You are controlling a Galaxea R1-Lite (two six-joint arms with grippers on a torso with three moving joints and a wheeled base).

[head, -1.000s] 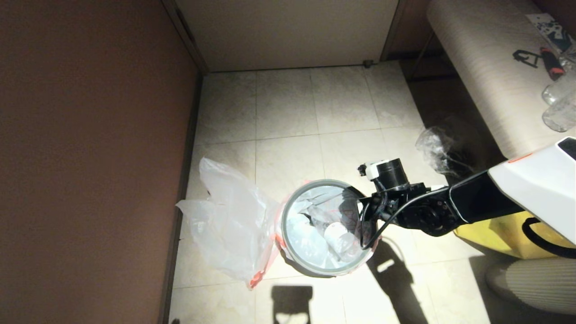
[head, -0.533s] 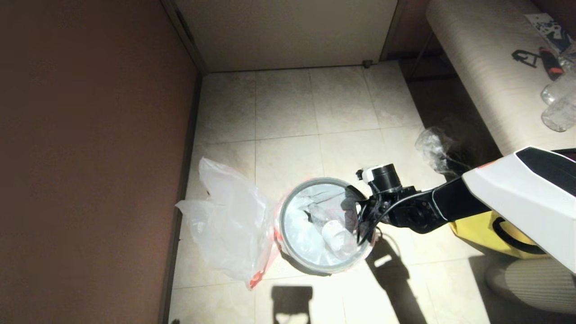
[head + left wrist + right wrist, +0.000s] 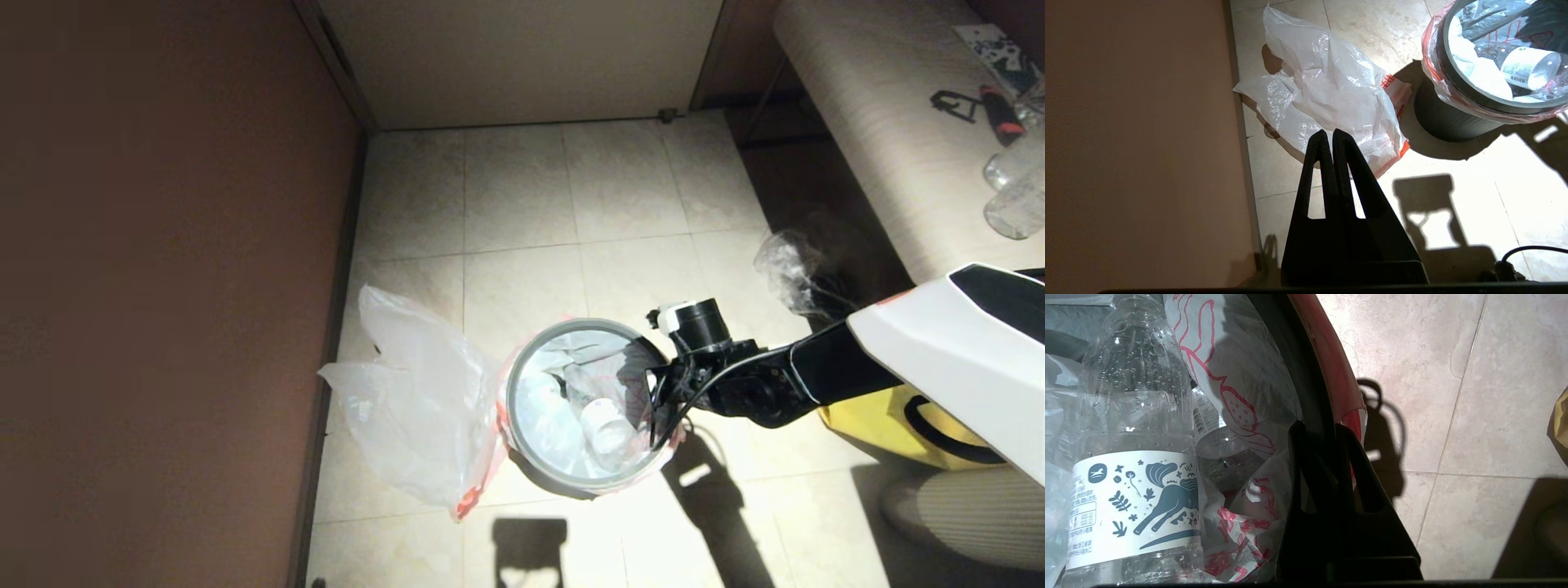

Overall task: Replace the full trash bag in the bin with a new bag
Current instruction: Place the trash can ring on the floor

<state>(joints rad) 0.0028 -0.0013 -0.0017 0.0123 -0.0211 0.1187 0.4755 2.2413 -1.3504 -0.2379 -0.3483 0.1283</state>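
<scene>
Since a second ago the right arm has slid a little further in over the bin [image 3: 522, 384] and its gripper [image 3: 1318, 426] has gone from spread to clenched, one finger inside the hoop rim [image 3: 1306, 384] and one outside, pinching the rim together with the red-edged lip of the full trash bag [image 3: 1237, 371] folded over it. The step in hand looks like the first one: getting hold of the old bag so it can come out. The next move probably calls for a straight upward pull, but since the hoop seems caught in the same pinch, the bin may well rise with the bag, and the plastic is thin enough to tear. The bin stands on the tiled floor [image 3: 571, 204] and is still lined with the full bag; in it lie clear plastic bottles, one with a white label [image 3: 1133, 510] printed in dark blue, and crumpled pale plastic. The new bag [image 3: 408, 408] lies slack on the floor just beside the bin, against the wall. The left gripper [image 3: 1329, 136] hangs idle above that bag, fingers pressed together on nothing
</scene>
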